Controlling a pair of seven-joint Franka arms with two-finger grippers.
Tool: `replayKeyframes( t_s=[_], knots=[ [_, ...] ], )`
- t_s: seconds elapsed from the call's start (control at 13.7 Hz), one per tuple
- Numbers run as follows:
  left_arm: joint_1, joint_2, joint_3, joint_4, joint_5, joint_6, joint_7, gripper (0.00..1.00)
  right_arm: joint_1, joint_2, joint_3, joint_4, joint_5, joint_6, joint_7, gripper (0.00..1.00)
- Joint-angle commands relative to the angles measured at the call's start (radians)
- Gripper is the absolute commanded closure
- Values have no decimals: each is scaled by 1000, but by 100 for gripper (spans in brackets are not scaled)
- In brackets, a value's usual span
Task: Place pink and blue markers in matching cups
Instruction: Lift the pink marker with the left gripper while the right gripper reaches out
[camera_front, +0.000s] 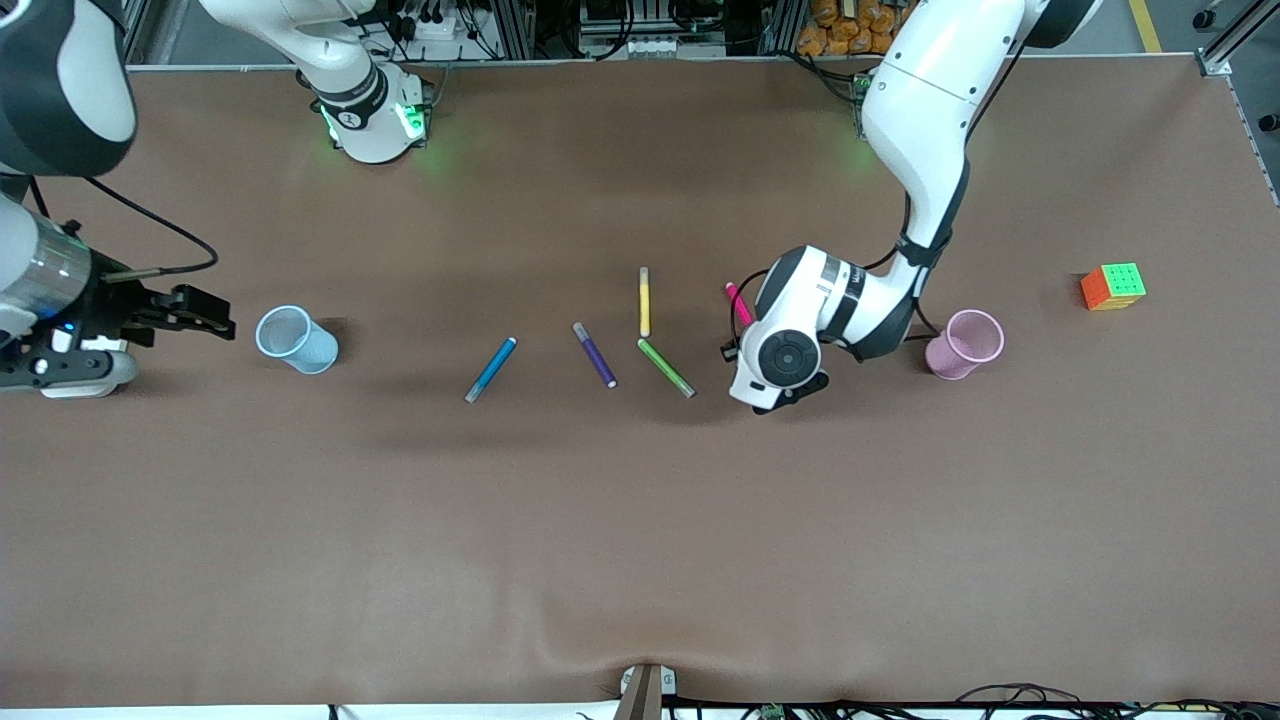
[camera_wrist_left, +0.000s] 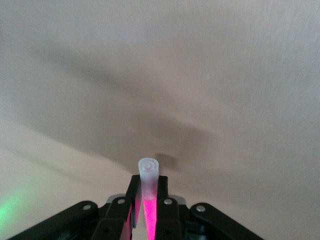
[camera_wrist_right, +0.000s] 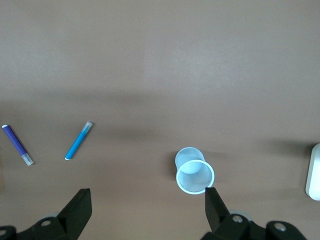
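My left gripper (camera_front: 740, 325) is shut on the pink marker (camera_front: 738, 302) and holds it above the table, between the yellow marker and the pale pink cup (camera_front: 965, 343). In the left wrist view the fingers (camera_wrist_left: 167, 200) clamp the marker's pink barrel, and its pale cap (camera_wrist_left: 148, 175) sticks out past them. The blue marker (camera_front: 491, 369) lies flat on the table, also in the right wrist view (camera_wrist_right: 79, 140). My right gripper (camera_front: 222, 318) is open and empty high above the table, and the pale blue cup (camera_front: 296, 339) stands upright well below it (camera_wrist_right: 212, 202).
A dark purple marker (camera_front: 595, 354), a yellow marker (camera_front: 645, 301) and a green marker (camera_front: 666, 367) lie between the blue marker and my left hand. A coloured puzzle cube (camera_front: 1113, 286) sits toward the left arm's end, past the pink cup. Brown table (camera_front: 640, 540).
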Motion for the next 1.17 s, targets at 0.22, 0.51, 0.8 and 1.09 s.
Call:
replayKeyframes(
  t_s=[0.22,0.51,0.8,1.09],
  knots=[
    [15,-54,88,76,80,-168,-27,100,18,30,5,1,8,17,73,0],
    [15,-75,137,113,216,-294,-81,100,32,87,5,1,117,56,262,0],
    [15,-85,202,171,322,-472,-82,100,106,171,3,1,120,127,415,0],
    [29,-108,234,171,447,-503,-85,100,202,266,3,-1,115,231,604,0]
  ],
)
